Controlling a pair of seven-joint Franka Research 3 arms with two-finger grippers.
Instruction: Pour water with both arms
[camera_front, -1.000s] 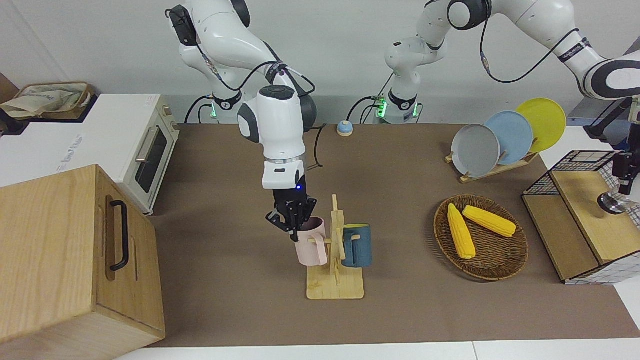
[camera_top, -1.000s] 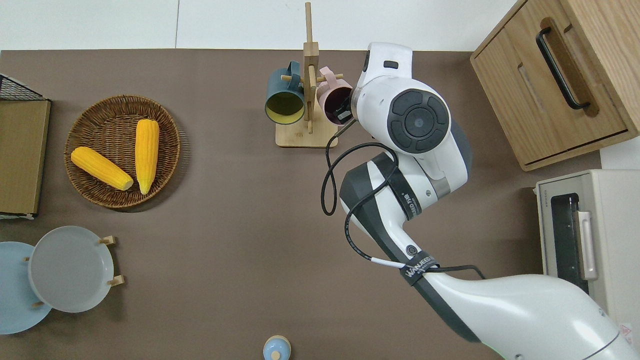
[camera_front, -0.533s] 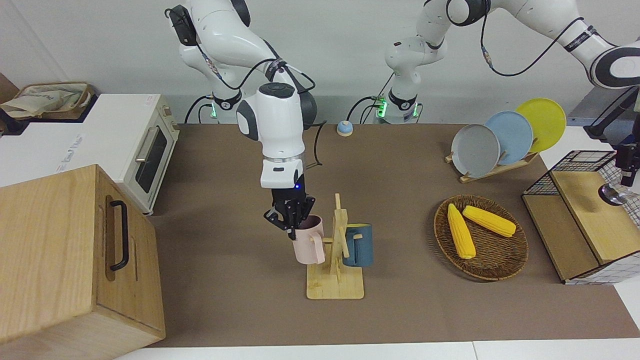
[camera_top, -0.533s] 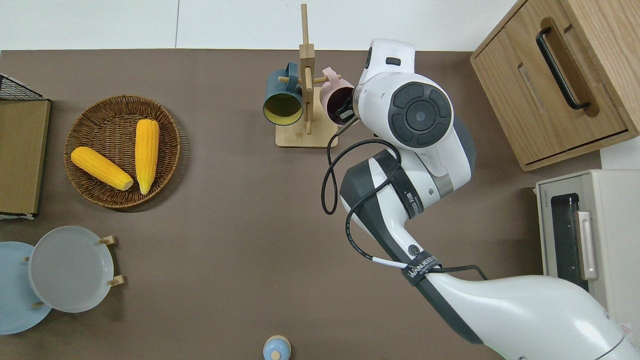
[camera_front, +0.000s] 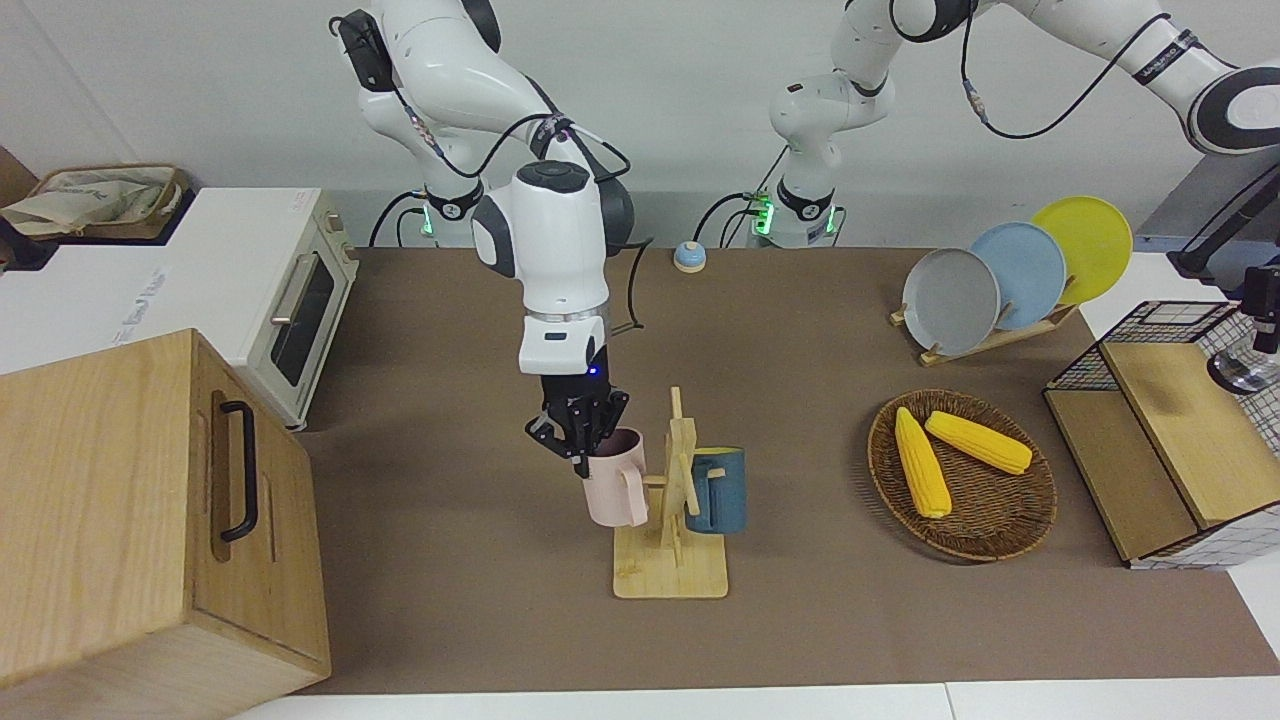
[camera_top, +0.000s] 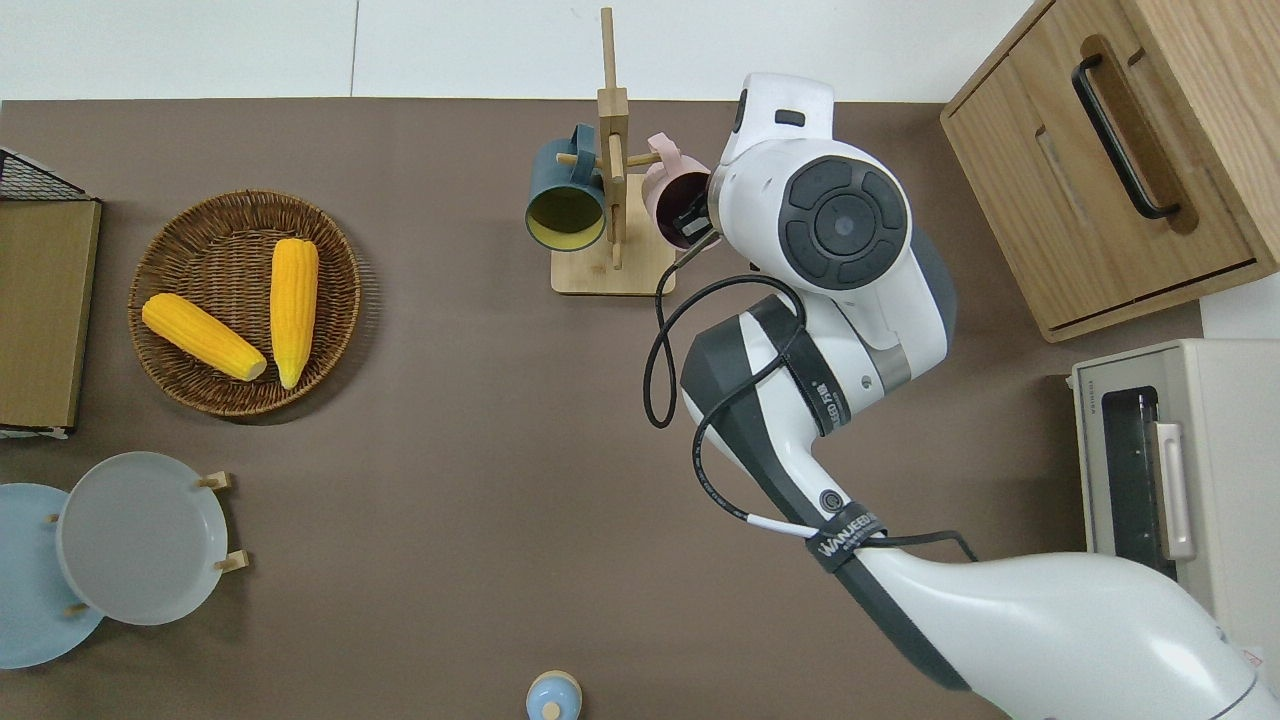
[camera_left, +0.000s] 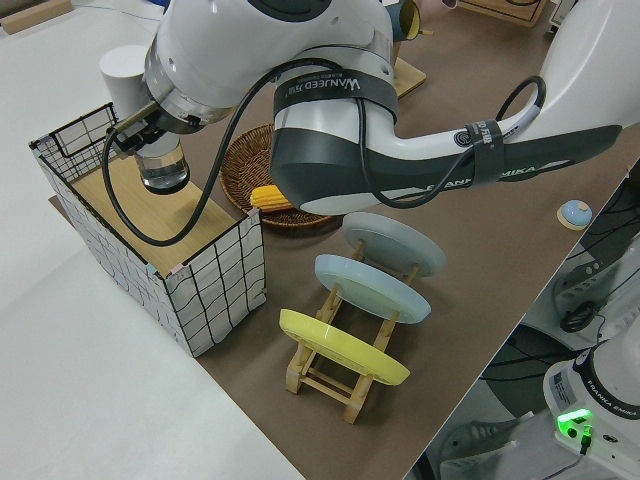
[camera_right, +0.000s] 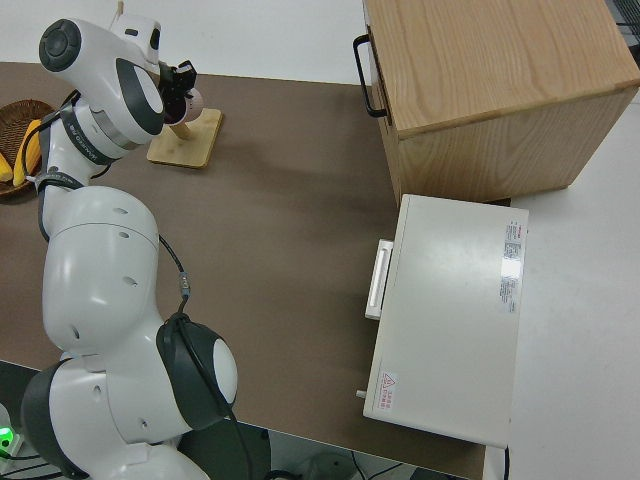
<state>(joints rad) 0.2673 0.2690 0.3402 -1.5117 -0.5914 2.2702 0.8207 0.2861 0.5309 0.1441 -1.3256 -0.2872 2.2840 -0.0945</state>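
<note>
My right gripper (camera_front: 590, 450) is shut on the rim of a pink mug (camera_front: 615, 492), one finger inside it, as the overhead view shows (camera_top: 690, 215). The mug hangs upright beside the wooden mug rack (camera_front: 672, 575), its handle close to a peg; I cannot tell whether it still hooks the peg. A dark blue mug (camera_front: 722, 495) hangs on the rack's opposite peg. My left gripper (camera_left: 148, 148) holds a clear glass (camera_left: 163, 172) in the air over the wire basket's wooden shelf (camera_left: 190, 215).
A wicker basket (camera_front: 1000, 530) with two corn cobs lies between the rack and the wire basket (camera_front: 1160, 330). A plate rack (camera_front: 1000, 275) and a blue bell (camera_front: 689, 256) stand nearer the robots. A wooden cabinet (camera_front: 130, 510) and a toaster oven (camera_front: 290, 300) are at the right arm's end.
The right gripper drew the pink mug slightly up and away from the rack post. The left gripper rose with the glass and drifted toward the table's end.
</note>
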